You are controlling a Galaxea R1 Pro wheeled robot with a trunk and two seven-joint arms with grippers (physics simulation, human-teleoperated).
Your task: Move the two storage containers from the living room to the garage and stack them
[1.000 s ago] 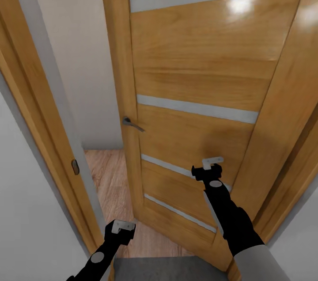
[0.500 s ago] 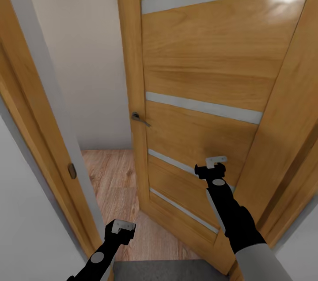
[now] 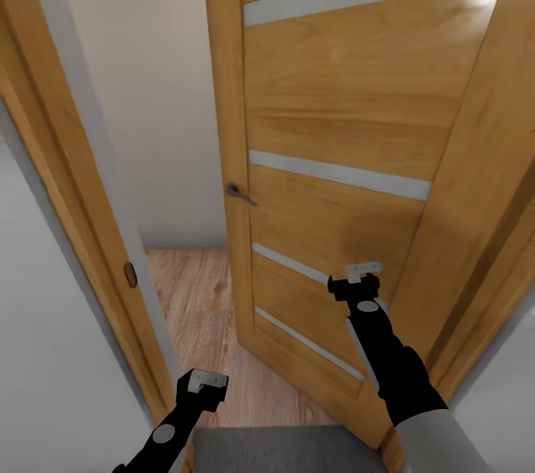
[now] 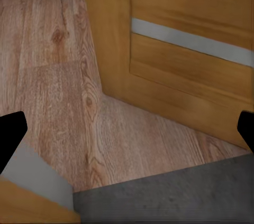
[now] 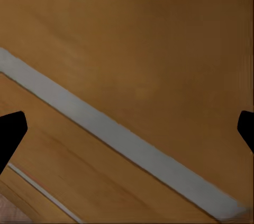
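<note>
Change: door edge and handle sit further right in the head view than a second ago, the gap onto the wood-plank floor wider; camera shift may account for part of this.
Containers: neither bin is visible; both grippers carry nothing.
Right gripper: fingers spread, tips close against the door's lower panel.
Left gripper: fingers spread, low over the threshold where grey concrete floor meets planks.
Risk: right arm scraping or jamming on the door, or the base clipping the door frame, if the robot advances before the gap suffices.
</note>
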